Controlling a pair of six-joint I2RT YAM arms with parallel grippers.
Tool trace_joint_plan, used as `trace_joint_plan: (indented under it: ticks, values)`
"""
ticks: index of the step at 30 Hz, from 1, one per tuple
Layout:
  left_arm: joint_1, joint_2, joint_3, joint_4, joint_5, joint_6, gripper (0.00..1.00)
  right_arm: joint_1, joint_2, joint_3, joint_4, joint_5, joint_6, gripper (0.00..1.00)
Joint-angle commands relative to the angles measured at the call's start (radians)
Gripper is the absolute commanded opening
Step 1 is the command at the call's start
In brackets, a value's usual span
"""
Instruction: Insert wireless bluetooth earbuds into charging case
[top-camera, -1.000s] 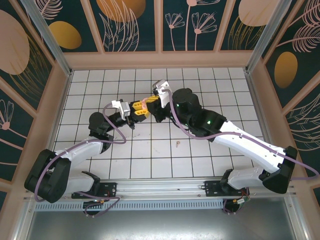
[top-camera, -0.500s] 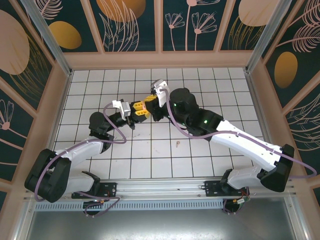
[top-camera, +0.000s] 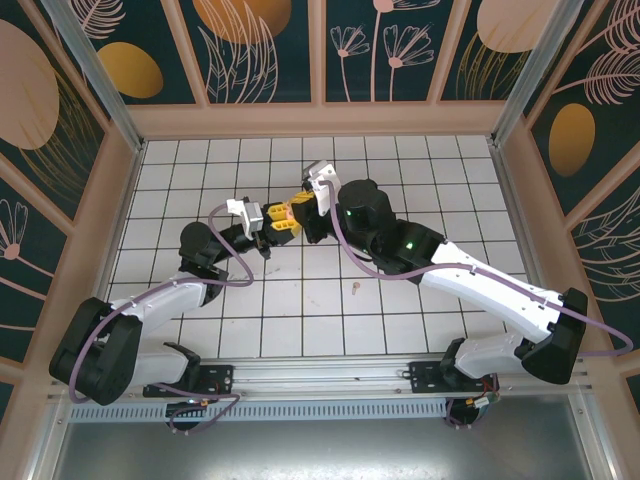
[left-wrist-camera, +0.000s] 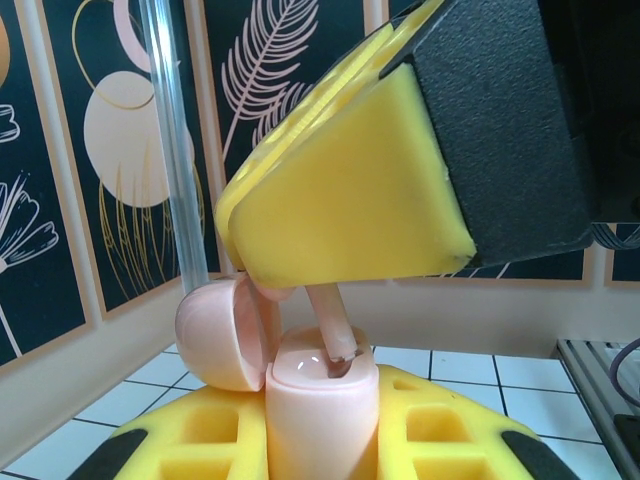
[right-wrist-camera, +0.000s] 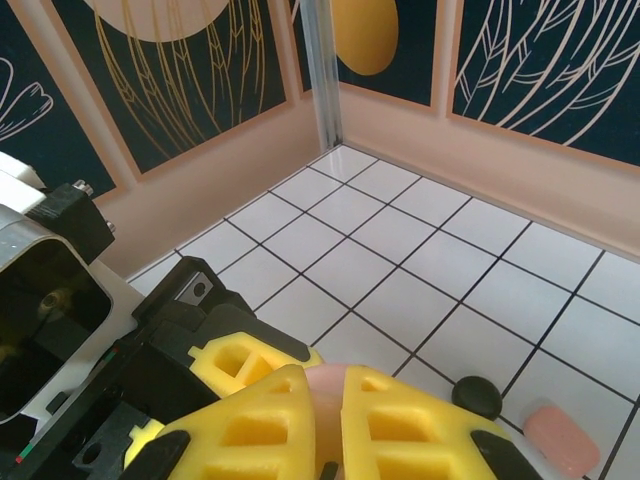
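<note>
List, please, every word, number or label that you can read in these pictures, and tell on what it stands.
None: no text can be read.
The wall panels show only drawn leaves and circles.
The peach case, the earbud, the yellow pads and the floor tiles carry no print.

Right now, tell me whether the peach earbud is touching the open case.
Touching. Left wrist view: the earbud stem dips into the case top socket.
</note>
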Motion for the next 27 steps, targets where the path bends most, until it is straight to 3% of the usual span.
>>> trace_joint_plan:
  ticks: [1, 17, 27]
  values:
    - [-0.008, -0.009, 0.042, 0.063, 0.031, -0.003, 0.0, 0.003, -0.014, -0.024, -0.021, 0.024, -0.025, 0.11]
    - [-0.009, -0.007, 0.062, 0.045, 0.034, 0.0, 0.0, 0.045, 0.044, -0.013, -0.099, -0.056, -0.088, 0.1]
    - [-0.01, -0.013, 0.059, 0.042, 0.036, 0.001, 0.0, 0.046, 0.05, -0.018, -0.111, -0.021, -0.087, 0.08]
